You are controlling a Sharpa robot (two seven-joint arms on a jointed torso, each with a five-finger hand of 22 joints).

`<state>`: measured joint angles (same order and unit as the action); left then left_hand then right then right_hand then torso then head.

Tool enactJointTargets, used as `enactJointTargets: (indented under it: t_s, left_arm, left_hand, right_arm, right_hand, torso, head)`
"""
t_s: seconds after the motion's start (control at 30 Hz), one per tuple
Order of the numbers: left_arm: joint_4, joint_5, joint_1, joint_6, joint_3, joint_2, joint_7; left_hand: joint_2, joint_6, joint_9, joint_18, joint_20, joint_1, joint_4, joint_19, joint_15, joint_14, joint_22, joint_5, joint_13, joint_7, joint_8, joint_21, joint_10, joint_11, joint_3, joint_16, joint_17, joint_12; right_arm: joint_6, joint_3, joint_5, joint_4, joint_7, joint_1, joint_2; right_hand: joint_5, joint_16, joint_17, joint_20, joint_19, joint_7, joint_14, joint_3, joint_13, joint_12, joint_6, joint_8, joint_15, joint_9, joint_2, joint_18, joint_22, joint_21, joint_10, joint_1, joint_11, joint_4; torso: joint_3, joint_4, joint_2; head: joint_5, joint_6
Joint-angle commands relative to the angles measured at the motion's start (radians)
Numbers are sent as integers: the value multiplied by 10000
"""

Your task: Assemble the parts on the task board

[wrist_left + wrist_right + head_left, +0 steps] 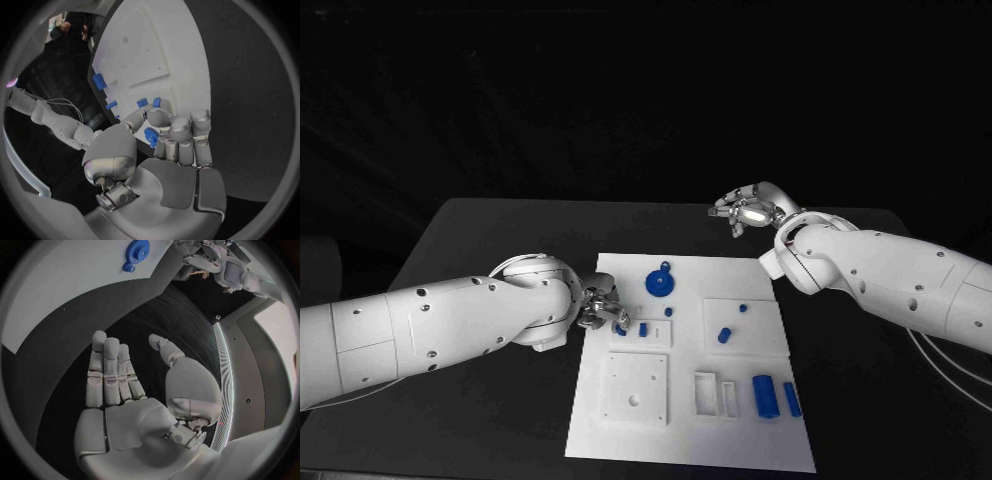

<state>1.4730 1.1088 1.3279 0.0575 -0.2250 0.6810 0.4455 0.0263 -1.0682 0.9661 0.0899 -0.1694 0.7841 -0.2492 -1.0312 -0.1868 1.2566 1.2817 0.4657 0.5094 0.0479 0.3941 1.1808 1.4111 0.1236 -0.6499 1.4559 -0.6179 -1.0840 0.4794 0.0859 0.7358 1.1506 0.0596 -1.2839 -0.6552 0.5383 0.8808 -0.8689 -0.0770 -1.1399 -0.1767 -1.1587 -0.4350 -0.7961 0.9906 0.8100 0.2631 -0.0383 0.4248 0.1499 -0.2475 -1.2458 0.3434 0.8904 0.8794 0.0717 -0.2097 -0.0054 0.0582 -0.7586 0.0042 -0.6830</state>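
Note:
The white task board (pixel 687 420) lies in the middle of the black table. My left hand (pixel 599 308) hovers at the board's left edge and pinches a small blue part (pixel 150 137) between thumb and fingers (pixel 181 131). My right hand (pixel 751 210) is raised past the board's far right corner, fingers (pixel 107 365) partly curled, holding nothing. A blue gear (pixel 661 281) sits near the board's far edge. Two blue cylinders (pixel 764 394) lie at the near right. Small blue pieces (pixel 724 335) are scattered mid-board.
Square white blocks with holes (pixel 635 392) and two narrow slots (pixel 717 393) occupy the board's near half. Bare black table (pixel 473 420) surrounds the board. In the right wrist view the gear (pixel 137 249) lies on the board (pixel 62 280).

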Motion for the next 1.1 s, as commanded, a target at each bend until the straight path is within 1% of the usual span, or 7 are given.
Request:
enactJointTargets:
  t_s: [0.03, 0.53, 1.1]
  left_arm:
    - [3, 205, -110, 591, -96, 11, 213]
    - [16, 403, -110, 586, -96, 7, 221]
    - [-54, 626, -109, 772, -95, 8, 284]
  left_hand:
    - [123, -1997, 21, 196, -946, 237, -119, -33, -126, 76, 11, 68, -15, -827, -51, 63, -135, 181, -57, 60, -9, -62]
    - [133, -2008, 33, 192, -941, 297, -157, -35, -122, 79, 12, 118, -20, -828, -63, 69, -134, 182, -62, 64, -13, -67]
    - [155, -2024, 47, 184, -931, 321, -167, -39, -119, 84, 10, 189, -23, -831, -72, 72, -133, 185, -53, 69, -18, -75]
  right_arm:
    - [-113, -4, 17, 12, 104, 5, -1]
    - [-114, -4, 17, 9, 104, 8, 8]
    - [-119, -4, 17, 17, 103, 8, -11]
  right_hand:
    - [38, -56, -14, -12, -32, -53, 60, 45, 15, 53, -1, 62, 11, -13, 1, -143, -16, -51, -90, -63, -12, -28]
    - [39, -58, -16, -12, -34, -54, 60, 46, 26, 61, -3, 62, 11, -15, 0, -143, -20, -57, -94, -66, -11, -30]
    - [42, -60, -18, -11, -36, -54, 59, 45, 35, 68, -4, 63, 11, -17, -1, -143, -24, -62, -96, -63, -11, -33]
  torso:
    - [-5, 4, 3]
    - [-1, 1, 0]
    - [0, -1, 0]
  head:
    - [0, 0]
    - [2, -5]
    - [-11, -7]
